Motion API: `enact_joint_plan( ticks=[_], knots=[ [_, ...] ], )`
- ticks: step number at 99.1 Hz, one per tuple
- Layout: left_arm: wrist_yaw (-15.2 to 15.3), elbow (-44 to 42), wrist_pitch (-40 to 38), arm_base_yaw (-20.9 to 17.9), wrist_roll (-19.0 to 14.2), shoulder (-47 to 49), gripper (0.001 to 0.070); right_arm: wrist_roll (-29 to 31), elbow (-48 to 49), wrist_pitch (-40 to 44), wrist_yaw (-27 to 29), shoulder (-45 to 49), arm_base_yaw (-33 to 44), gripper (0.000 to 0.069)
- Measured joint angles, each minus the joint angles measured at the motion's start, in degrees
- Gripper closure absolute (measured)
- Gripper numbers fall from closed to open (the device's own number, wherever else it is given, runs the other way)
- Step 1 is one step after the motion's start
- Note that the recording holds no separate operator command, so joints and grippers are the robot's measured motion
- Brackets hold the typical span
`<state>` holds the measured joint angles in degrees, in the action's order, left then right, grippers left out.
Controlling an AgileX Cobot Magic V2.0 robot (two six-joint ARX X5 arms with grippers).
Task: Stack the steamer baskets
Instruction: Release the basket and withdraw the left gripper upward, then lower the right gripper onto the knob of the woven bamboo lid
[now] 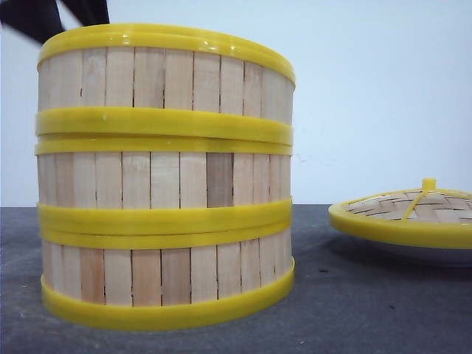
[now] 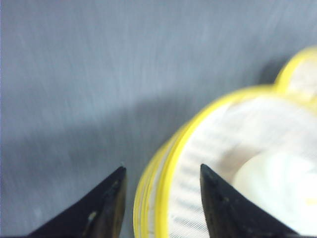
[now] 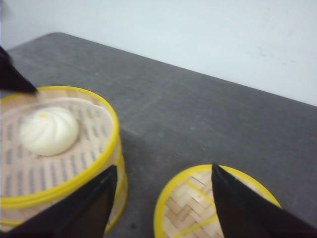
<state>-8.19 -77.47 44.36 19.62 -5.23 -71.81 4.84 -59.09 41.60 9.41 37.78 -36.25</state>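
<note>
Three steamer baskets stand stacked in one column at the left: the top basket, the middle basket and the bottom basket. A white bun lies inside the top basket. My left gripper is open above the top basket's rim, one finger outside the wall and one over the inside, not touching. A dark piece of the left arm shows above the stack's back left. My right gripper is open, empty, hovering between the stack and the lid.
A domed woven lid with yellow rim and knob rests on a white plate at the right; the right wrist view shows the lid below the right fingers. Dark grey tabletop lies around them, white wall behind.
</note>
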Motion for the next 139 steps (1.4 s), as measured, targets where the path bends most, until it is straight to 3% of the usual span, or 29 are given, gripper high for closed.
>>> enact_joint_plan(
  ticks=[13,39,75,121,139],
  knots=[
    [1.0,0.0,-2.6,0.0,-0.1,8.2,0.0433,2.2,0.0,2.1,2.6,3.9,0.4,0.0319],
    [1.1,0.7,-1.3,0.0,0.1,20.8,0.0434,4.6,0.0,3.8,2.3,15.8,5.7,0.0319],
    [0.9,15.5,-1.7,0.0,-0.3,36.0,0.0434,4.8,0.0,-2.1,-4.3,31.5,18.4,0.0327],
    [0.8,16.3,0.5,0.1,-1.9,42.3,0.0434,5.1,0.0,-6.8,-6.2,44.9,20.6,0.0362],
    [0.8,16.3,1.7,0.1,-2.5,42.3,0.0434,5.1,0.0,-7.0,-6.2,46.0,21.1,0.0438]
  ],
)
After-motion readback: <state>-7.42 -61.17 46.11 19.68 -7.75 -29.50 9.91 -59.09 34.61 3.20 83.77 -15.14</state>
